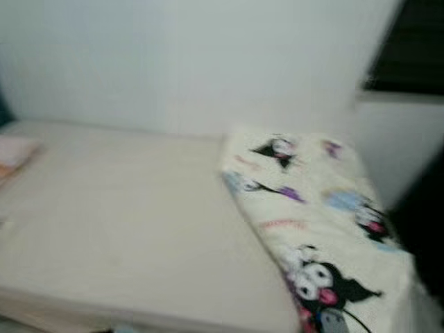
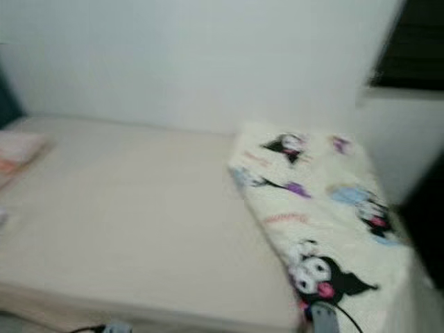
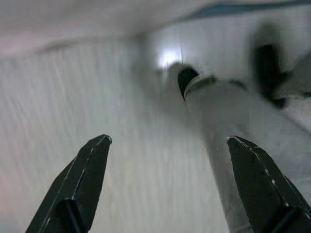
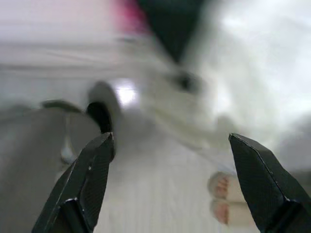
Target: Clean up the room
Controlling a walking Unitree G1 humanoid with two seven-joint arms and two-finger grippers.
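**Bedside approach: blanket to be tidied, both grippers empty**

- Bed (image 1: 118, 222): bare beige mattress, taking up most of the head views, set against a white wall (image 1: 208, 62). The head pictures are blurred, so the robot is probably walking; judged step: closing on the bed. Best to stop and let the view settle before reaching.
- Cartoon-print blanket (image 1: 312, 215): cream fleece with black, pink and purple figures, lying as a folded strip along the robot's right side of the mattress, reaching from near the wall to the near edge. Likely the item to tidy. Soft and floppy; grip an edge or corner, not the flat middle.
- Pink pillow or cloth (image 1: 14, 156): at the far left edge of the mattress, too blurred to name surely.
- Left gripper (image 3: 167, 187): fingers spread wide, holding nothing, hanging over pale floor.
- Right gripper (image 4: 170, 187): fingers spread wide, holding nothing. Bare toes of a person (image 4: 226, 196) show on the floor just beyond it; keep this arm clear of them when lifting.
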